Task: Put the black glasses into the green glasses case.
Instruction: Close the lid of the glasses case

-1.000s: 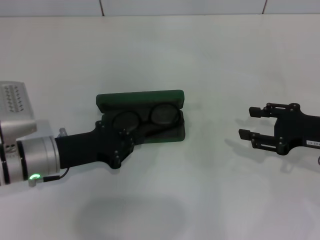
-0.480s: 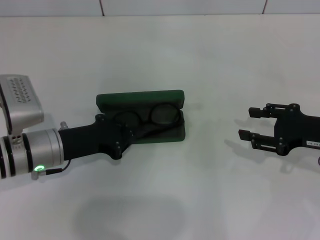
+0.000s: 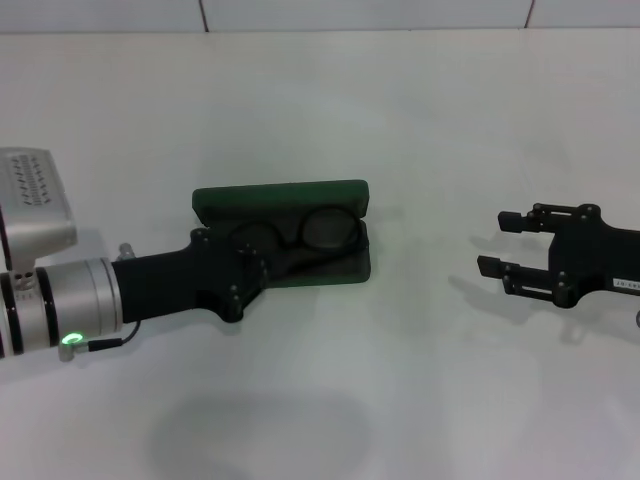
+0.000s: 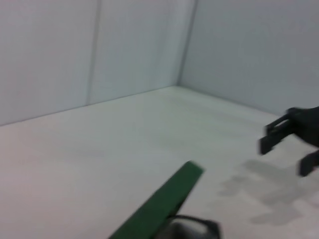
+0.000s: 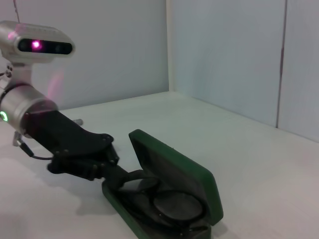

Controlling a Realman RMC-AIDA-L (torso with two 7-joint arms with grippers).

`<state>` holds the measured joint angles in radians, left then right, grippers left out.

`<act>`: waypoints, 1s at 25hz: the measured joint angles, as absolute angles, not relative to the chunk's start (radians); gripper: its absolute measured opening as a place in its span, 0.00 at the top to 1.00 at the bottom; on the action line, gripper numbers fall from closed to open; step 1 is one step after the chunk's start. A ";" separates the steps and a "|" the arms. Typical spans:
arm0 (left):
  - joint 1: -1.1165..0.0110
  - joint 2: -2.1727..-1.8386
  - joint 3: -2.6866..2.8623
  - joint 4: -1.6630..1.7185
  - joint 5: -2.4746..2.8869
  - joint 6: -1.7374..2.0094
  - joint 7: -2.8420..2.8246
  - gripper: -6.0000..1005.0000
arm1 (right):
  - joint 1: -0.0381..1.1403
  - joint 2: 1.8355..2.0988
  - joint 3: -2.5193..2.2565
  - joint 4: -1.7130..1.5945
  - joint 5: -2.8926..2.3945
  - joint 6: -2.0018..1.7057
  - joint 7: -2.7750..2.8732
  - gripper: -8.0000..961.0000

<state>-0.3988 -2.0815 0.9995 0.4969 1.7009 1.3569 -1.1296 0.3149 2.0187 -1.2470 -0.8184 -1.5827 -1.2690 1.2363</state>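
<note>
The green glasses case (image 3: pixel 280 197) lies open at the table's middle, its lid standing up at the back. The black glasses (image 3: pixel 325 228) lie inside it on the dark lining, lenses toward the lid. My left gripper (image 3: pixel 268 268) reaches into the case's left front corner, right at the glasses' near side. In the right wrist view the case (image 5: pixel 174 169), the glasses (image 5: pixel 174 206) and the left gripper (image 5: pixel 127 177) show the same. The left wrist view shows the lid's edge (image 4: pixel 159 204). My right gripper (image 3: pixel 500 242) is open and empty, off to the right.
The white table (image 3: pixel 330 400) spreads around the case. White wall panels (image 3: pixel 360 12) stand along the far edge. The right gripper (image 4: pixel 289 144) also shows far off in the left wrist view.
My left hand has shifted a little back and to the left at the case's front left corner. The glasses stay in the case. The right arm has not moved.
</note>
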 joint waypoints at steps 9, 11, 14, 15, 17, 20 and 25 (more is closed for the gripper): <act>-0.418 -2.087 1.006 0.487 1.737 1.304 -1.129 0.96 | 0.325 2.019 -1.247 -0.815 -1.585 -1.268 1.235 0.37; -0.419 -2.087 1.006 0.487 1.741 1.297 -1.129 0.96 | 0.325 2.019 -1.247 -0.814 -1.585 -1.269 1.234 0.37; -0.419 -2.086 1.006 0.486 1.744 1.286 -1.130 0.96 | 0.325 2.018 -1.247 -0.814 -1.585 -1.268 1.234 0.37; -0.419 -2.086 1.006 0.486 1.744 1.281 -1.130 0.96 | 0.325 2.018 -1.247 -0.814 -1.584 -1.268 1.234 0.37; -0.417 -2.085 1.006 0.486 1.745 1.280 -1.130 0.96 | 0.326 2.017 -1.247 -0.815 -1.584 -1.268 1.234 0.37; -0.416 -2.084 1.003 0.488 1.745 1.274 -1.130 0.96 | 0.328 2.017 -1.247 -0.815 -1.583 -1.267 1.234 0.37; -0.412 -2.082 1.001 0.494 1.745 1.254 -1.130 0.96 | 0.332 2.017 -1.247 -0.814 -1.582 -1.267 1.233 0.37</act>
<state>-0.4117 -2.0816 1.0013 0.4939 1.7449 1.2538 -1.1303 0.3315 2.0171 -1.2471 -0.8145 -1.5819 -1.2671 1.2333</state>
